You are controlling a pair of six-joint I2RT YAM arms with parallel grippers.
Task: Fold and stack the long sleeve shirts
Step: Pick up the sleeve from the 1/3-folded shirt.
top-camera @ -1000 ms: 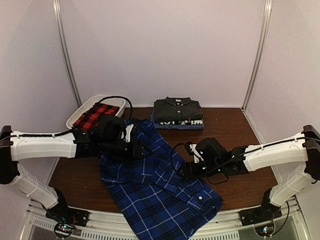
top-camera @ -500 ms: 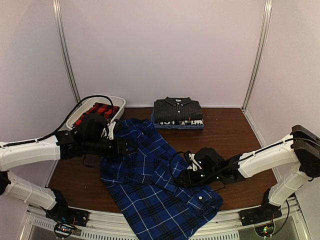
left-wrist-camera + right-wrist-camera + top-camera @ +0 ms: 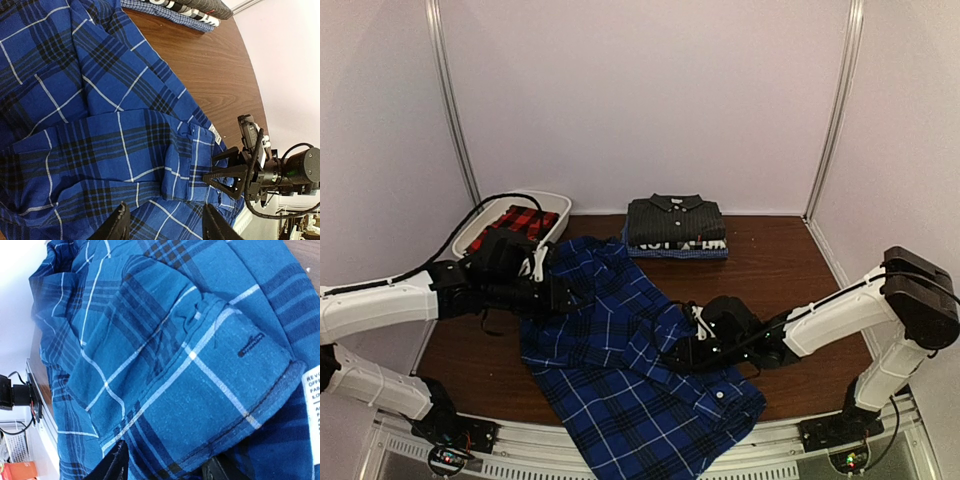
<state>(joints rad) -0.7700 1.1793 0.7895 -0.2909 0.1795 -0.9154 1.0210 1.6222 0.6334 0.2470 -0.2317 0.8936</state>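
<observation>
Blue-and-black plaid shirt [image 3: 620, 370], rumpled, mid-table [image 3: 780, 260] and overhanging the near edge, left claw [image 3: 570, 296] at its left edge, right claw [image 3: 675, 355] at its right fold, only the right with cloth between parted fingers, clamping indeterminable; charcoal striped shirt [image 3: 675, 222] folded at far edge.

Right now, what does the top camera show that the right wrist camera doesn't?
Only the top view: the left arm and right arm, the tub with a red shirt in it, and the charcoal shirt folded on a stack at the back. Only the right wrist view: a close look at a buttonhole and a printed label at the frame's edge. Both: the blue shirt, spread and rumpled.
</observation>
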